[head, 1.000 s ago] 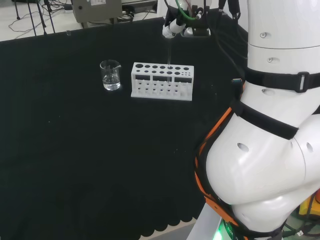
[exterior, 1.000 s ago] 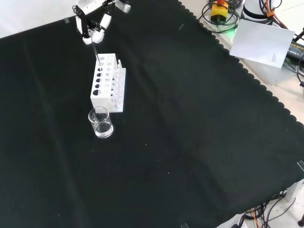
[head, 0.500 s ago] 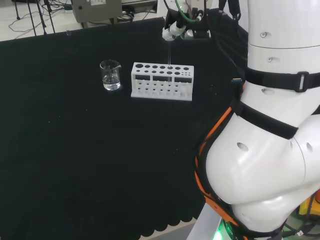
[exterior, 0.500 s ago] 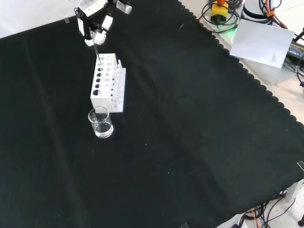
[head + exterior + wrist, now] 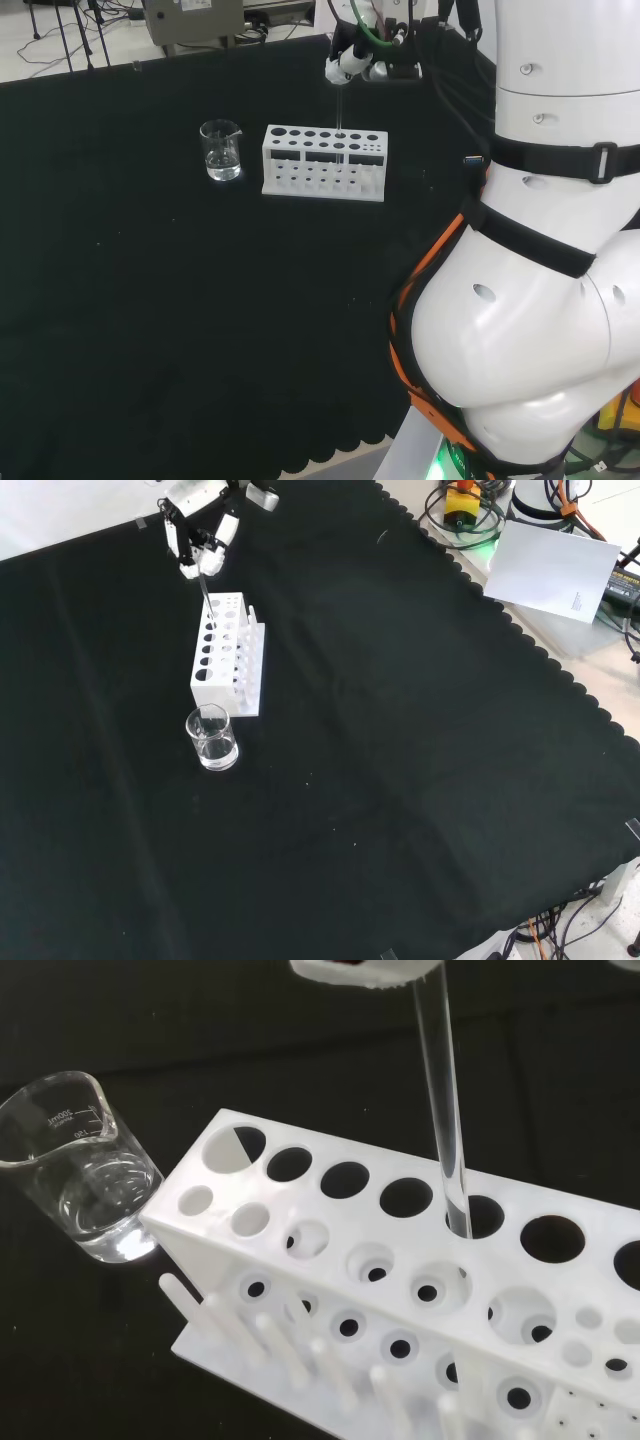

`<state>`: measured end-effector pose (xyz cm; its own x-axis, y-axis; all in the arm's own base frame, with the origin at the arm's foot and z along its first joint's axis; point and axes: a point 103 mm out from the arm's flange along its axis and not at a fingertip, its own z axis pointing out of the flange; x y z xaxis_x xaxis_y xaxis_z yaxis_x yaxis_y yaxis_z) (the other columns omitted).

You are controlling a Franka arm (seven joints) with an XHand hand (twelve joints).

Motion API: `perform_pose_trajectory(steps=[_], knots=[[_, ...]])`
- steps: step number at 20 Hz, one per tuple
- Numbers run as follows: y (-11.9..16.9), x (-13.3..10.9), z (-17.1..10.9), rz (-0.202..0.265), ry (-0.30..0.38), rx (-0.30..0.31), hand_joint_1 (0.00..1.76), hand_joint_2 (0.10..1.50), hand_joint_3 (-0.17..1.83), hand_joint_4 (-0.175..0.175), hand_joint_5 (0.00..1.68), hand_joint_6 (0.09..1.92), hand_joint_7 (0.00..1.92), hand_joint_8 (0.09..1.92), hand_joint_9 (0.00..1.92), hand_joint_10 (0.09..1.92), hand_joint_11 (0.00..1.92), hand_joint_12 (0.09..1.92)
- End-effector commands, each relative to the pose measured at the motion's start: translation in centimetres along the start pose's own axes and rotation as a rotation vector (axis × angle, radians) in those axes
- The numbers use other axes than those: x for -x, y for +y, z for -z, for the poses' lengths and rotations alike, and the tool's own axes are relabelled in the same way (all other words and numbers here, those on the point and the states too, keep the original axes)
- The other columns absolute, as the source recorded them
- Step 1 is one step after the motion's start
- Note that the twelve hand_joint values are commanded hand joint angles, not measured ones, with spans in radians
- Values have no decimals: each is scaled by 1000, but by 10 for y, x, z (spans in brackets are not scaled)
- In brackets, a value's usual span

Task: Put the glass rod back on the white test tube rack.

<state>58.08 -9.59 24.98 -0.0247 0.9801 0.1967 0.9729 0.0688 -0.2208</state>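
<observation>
One glass rod (image 5: 443, 1100), pinched upright in the hand (image 5: 200, 542), hangs with its tip inside a hole of the white test tube rack (image 5: 400, 1290) near the bench's far edge.

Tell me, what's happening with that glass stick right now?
Hand pinching glass rod. Rod's lower end inside a hole of the white rack. Beaker stands clear.

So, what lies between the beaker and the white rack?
Nothing: in the head view a short bare strip of black cloth separates the beaker from the white rack.

Black-clothed bench (image 5: 400, 730), white rack (image 5: 228, 655), glass beaker (image 5: 212, 738)
</observation>
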Motion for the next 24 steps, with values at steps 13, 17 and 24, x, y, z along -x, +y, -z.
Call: perform_pose_trajectory(steps=[13, 17, 24], knots=[[-2, -2, -4, 2, -36, -25, 1387, 1011, -175, -175, 1052, 679, 1559, 87, 1810, 478, 1778, 851], [0, -6, -2, -3, -41, -26, 1421, 994, -175, -175, 831, 862, 1560, 87, 1810, 484, 1801, 916], [1, -8, 1, 3, -39, -2, 1403, 856, -175, -175, 727, 888, 1489, 87, 1817, 476, 1845, 912]])
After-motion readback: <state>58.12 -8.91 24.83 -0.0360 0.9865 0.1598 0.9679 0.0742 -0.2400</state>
